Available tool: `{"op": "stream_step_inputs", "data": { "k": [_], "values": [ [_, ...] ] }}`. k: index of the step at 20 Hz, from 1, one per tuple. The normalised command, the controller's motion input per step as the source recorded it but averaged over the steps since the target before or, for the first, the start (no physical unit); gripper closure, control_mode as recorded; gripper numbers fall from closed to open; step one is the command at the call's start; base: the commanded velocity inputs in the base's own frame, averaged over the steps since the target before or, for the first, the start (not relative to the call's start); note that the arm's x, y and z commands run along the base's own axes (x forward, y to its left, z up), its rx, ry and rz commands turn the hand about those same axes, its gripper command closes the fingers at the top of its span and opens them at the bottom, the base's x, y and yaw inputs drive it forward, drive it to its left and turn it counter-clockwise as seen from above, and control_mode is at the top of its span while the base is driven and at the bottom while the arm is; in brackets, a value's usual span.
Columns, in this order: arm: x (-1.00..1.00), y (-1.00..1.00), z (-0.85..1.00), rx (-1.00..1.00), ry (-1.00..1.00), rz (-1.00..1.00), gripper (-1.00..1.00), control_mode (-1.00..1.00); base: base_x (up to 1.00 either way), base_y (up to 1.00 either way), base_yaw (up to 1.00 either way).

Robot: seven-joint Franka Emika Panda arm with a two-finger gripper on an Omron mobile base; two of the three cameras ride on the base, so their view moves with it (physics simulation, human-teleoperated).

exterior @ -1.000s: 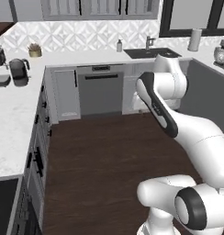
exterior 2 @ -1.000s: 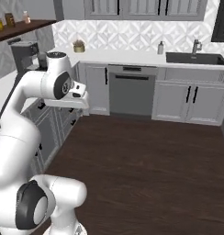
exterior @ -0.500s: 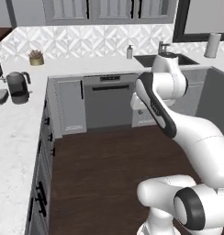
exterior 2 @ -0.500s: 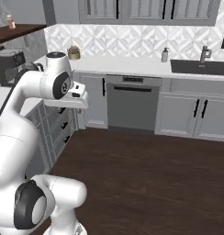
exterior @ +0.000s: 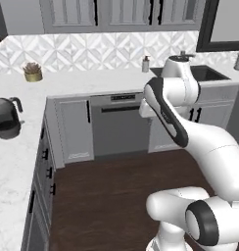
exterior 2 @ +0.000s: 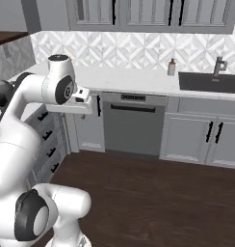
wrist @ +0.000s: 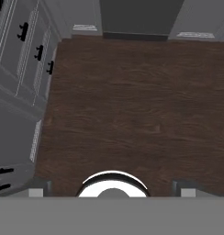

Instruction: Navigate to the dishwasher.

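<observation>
The dishwasher (exterior: 119,125) stands straight ahead at 12 o'clock, under the white counter (exterior: 92,83), and the arm hides its right edge. The gripper (wrist: 112,187) hangs over the dark floor (wrist: 132,114) with its tips wide apart, holding nothing. The sink (exterior 2: 211,82) is cut off at 2 o'clock.

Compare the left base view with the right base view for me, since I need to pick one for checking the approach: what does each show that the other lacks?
Left base view alone: a dark kettle in full on the left counter and a small potted plant by the backsplash. Right base view alone: the faucet over the sink and the paired cabinet doors beneath it, clear of the arm. Both share the dishwasher with its horizontal bar handle, the soap bottle on the counter, the dark wood floor and the white arm.
</observation>
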Motion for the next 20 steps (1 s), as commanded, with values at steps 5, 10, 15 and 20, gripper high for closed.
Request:
{"op": "stream_step_inputs", "data": {
  "k": [5, 10, 15, 20],
  "values": [
    [0.0, 0.0, 0.0, 0.0, 0.0, 0.0, -1.0, 1.0, 1.0, -0.44, 0.0],
    [0.0, 0.0, 0.0, 0.0, 0.0, 0.0, -1.0, 1.0, 1.0, -0.36, 0.03],
    [0.0, 0.0, 0.0, 0.0, 0.0, 0.0, -1.0, 1.0, 1.0, -0.13, 0.01],
    [0.0, 0.0, 0.0, 0.0, 0.0, 0.0, -1.0, 1.0, 1.0, -0.12, 0.0]
  ]
}}
